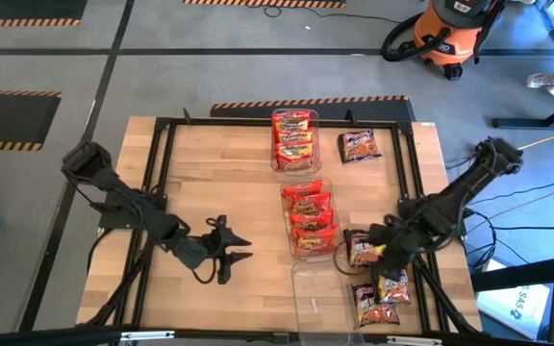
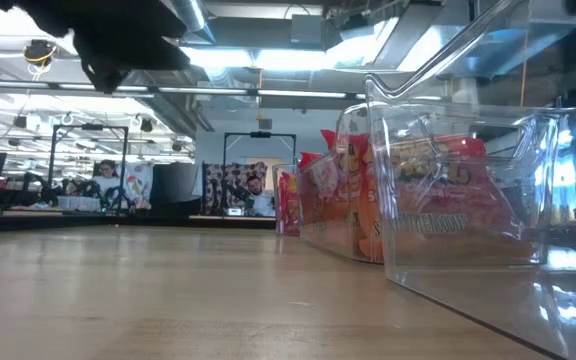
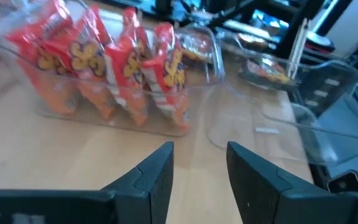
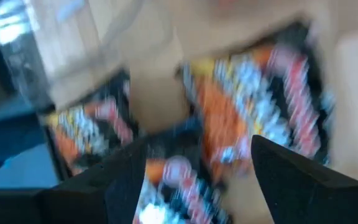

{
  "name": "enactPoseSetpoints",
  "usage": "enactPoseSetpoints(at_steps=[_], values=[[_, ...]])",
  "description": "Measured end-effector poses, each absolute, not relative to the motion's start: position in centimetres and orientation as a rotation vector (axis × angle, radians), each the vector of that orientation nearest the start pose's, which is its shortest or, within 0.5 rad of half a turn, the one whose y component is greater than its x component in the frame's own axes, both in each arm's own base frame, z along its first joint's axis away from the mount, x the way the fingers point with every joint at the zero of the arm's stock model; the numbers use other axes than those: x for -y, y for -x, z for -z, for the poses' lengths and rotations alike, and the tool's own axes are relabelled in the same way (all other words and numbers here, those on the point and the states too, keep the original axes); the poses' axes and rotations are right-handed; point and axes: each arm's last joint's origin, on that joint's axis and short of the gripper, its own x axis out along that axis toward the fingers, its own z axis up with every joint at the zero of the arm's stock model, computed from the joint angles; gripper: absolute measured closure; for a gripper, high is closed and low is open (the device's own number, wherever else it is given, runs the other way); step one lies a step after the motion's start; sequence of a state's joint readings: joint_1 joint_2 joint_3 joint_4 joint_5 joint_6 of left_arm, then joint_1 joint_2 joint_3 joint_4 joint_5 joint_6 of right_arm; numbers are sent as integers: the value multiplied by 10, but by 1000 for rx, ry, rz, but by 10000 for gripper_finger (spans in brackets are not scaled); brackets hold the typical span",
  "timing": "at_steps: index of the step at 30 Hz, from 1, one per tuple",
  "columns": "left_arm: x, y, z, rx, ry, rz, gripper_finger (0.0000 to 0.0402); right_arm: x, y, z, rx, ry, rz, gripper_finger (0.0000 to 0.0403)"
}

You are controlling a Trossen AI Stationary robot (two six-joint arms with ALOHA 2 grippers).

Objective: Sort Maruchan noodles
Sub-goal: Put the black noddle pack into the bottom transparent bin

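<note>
Your right gripper [image 1: 381,252] is hanging open over the dark noodle packets [image 1: 381,288] near the table's [image 1: 219,173] front right corner. Your left gripper [image 1: 231,248] is waiting open. Packet writing is too blurry to read.

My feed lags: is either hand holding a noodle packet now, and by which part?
Neither. The left hand is open over bare table. The right hand is open above the dark packets, nothing between its fingers.

left gripper [image 1: 243,248] fingers parted, well above table; right gripper [image 1: 373,242] fingers spread, angled down.
</note>
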State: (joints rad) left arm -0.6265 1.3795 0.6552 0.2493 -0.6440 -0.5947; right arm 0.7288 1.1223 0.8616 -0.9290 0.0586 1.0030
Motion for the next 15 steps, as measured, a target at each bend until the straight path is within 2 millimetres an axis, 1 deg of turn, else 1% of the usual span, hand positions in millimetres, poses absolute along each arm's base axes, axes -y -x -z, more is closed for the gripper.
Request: enactPoseSetpoints(at_steps=[4, 7, 12, 15], values=[[144, -239, -199, -371, 353, -109, 260, -129, -124, -229, -1339, -495, 37, 139], [143, -243, -195, -384, 373, -99, 260, -131, -114, -217, -1371, -561, 44, 139], [140, -246, -191, -392, 403, -123, 260, -135, -106, -203, -1400, -676, 80, 139], [138, -248, -191, -390, 405, -132, 260, -134, -106, -195, -1366, -723, 130, 139]])
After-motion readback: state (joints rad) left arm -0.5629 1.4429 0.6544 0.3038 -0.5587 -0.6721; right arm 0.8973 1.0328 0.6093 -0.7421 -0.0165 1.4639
